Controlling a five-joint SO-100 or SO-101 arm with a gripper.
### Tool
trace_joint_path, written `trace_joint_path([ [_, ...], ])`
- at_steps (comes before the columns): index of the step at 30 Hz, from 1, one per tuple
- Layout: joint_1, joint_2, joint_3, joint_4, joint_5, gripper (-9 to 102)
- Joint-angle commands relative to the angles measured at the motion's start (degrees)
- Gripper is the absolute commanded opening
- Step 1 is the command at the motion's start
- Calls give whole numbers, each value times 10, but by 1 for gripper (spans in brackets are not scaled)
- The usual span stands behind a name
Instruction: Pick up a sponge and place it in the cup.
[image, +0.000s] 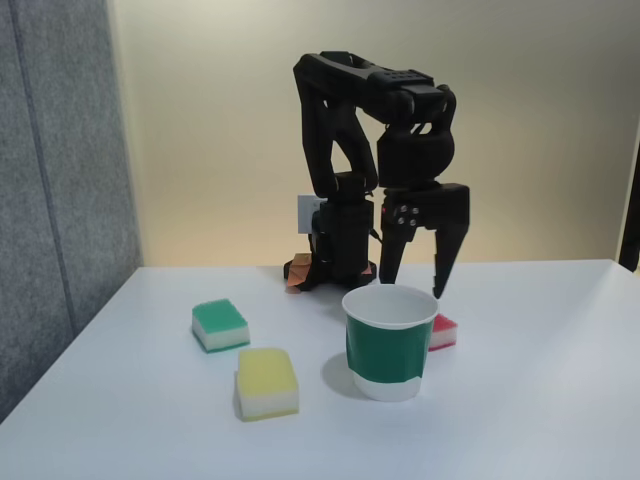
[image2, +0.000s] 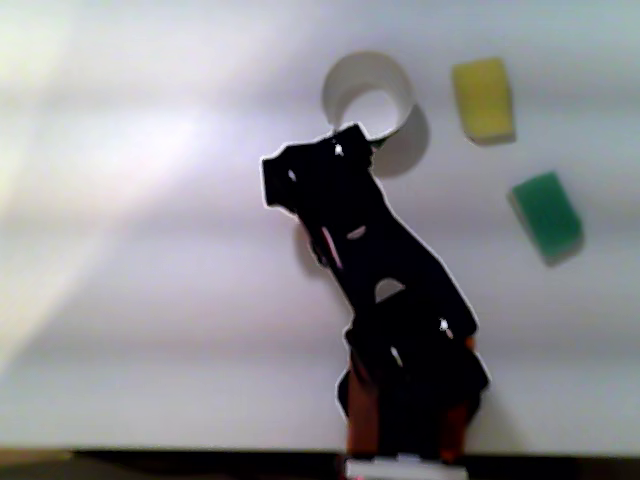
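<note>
In the fixed view, the black arm's end effector (image: 418, 283) hangs at frame centre with fingers spread wide and empty, apparently poised to descend on the red sponge (image: 443, 331) lying on the white table (image: 540, 400), half hidden behind the green-banded cup (image: 387, 343).

No lettering, brand or number can be read anywhere; a small white tag (image: 307, 210) on the arm appears blank.
</note>
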Motion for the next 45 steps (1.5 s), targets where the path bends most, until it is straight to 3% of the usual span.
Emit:
trace_joint_path([
  [1, -22, 18, 5, 10, 3, 26],
  [12, -94, -4, 40, -23, 88, 27],
  [25, -83, -32, 91, -82, 73, 27],
  [27, -79, -33, 101, -90, 74, 22],
  [30, -77, -25, 112, -91, 99, 1],
  [38, -79, -2, 113, -73, 153, 0],
  [45, 3, 142, 93, -2, 222, 0],
])
